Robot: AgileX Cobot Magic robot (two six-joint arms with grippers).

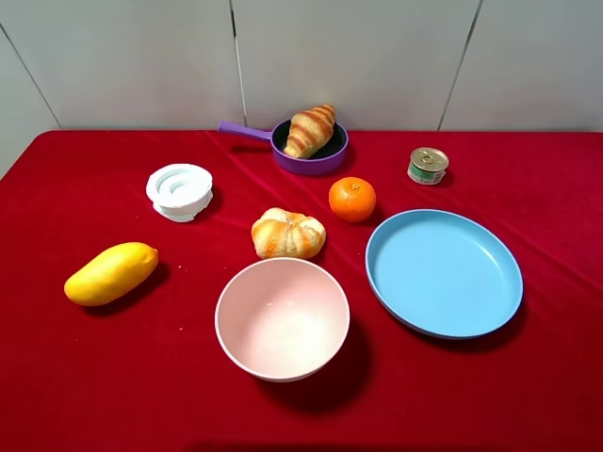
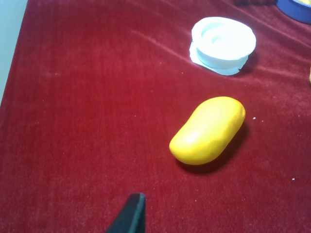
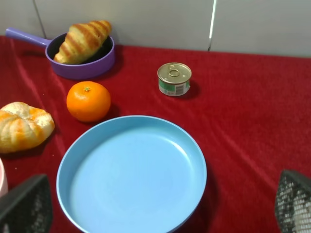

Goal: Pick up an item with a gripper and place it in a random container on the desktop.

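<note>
The golden-brown croissant (image 1: 310,129) lies in the small purple pan (image 1: 325,160) at the back of the table, one end sticking up over the rim. Both also show in the right wrist view, the croissant (image 3: 81,41) in the pan (image 3: 92,65). My right gripper (image 3: 160,194) is open and empty, its dark fingers (image 3: 26,206) spread wide above the near side of the blue plate, well short of the pan. Of my left gripper only one dark fingertip (image 2: 132,213) shows, above the cloth near the mango. Neither arm shows in the exterior high view.
On the red cloth (image 1: 85,377) are a yellow mango (image 1: 111,273), a white round lid (image 1: 179,191), a knotted bread roll (image 1: 288,234), an orange (image 1: 352,199), a small tin can (image 1: 428,166), a pink bowl (image 1: 226,330) and a wide blue plate (image 1: 504,311).
</note>
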